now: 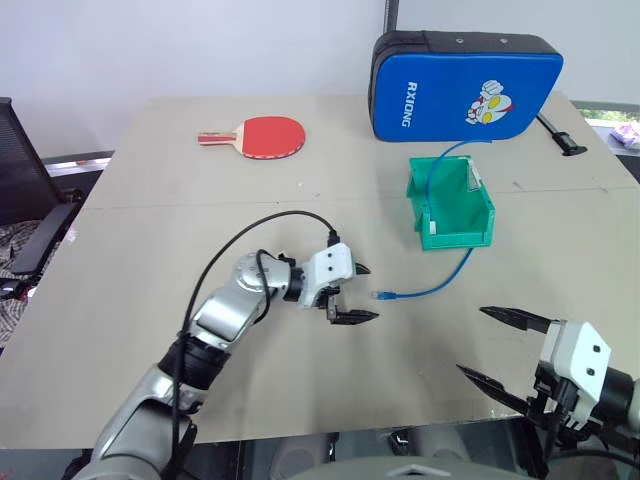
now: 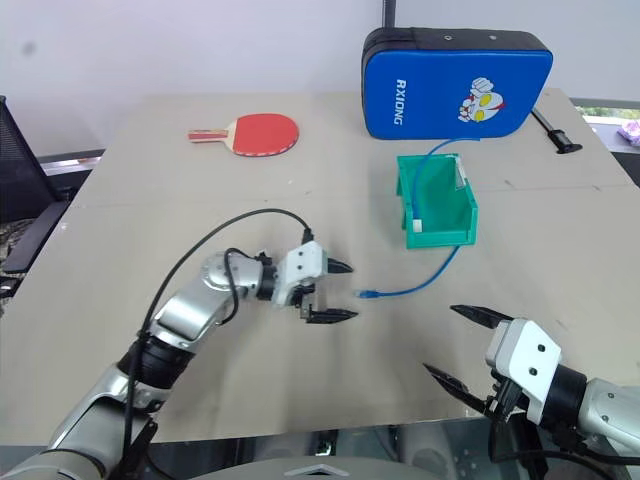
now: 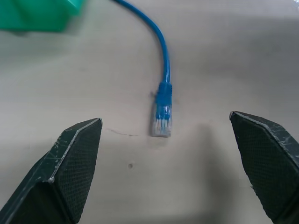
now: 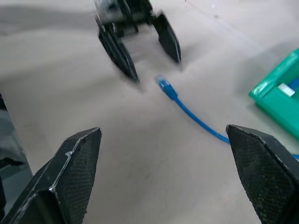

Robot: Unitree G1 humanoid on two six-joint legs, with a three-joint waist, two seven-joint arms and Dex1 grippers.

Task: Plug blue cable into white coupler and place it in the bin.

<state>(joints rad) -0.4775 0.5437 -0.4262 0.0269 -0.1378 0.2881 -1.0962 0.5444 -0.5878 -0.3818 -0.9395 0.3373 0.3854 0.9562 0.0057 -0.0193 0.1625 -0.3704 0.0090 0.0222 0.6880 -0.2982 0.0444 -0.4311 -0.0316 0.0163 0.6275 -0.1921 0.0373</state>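
The green bin (image 1: 452, 218) stands on the table right of centre. The blue cable (image 1: 440, 282) trails from the bin's front over the table to a clear plug (image 3: 161, 123). Its other part arcs above the bin and drops inside to a small white block (image 1: 432, 229), seemingly the white coupler; I cannot tell whether it is plugged in. My left gripper (image 1: 371, 292) is open, its tips just short of the free plug, which lies on the table in line with the gap between them. My right gripper (image 1: 472, 341) is open and holds nothing, near the table's front edge, well back from the cable.
A big blue padded case (image 1: 465, 85) stands behind the bin. A red table-tennis paddle (image 1: 265, 136) lies at the far left of the table. A black rod (image 1: 560, 133) lies by the case's right end. A dark chair (image 1: 25, 190) stands off the table's left side.
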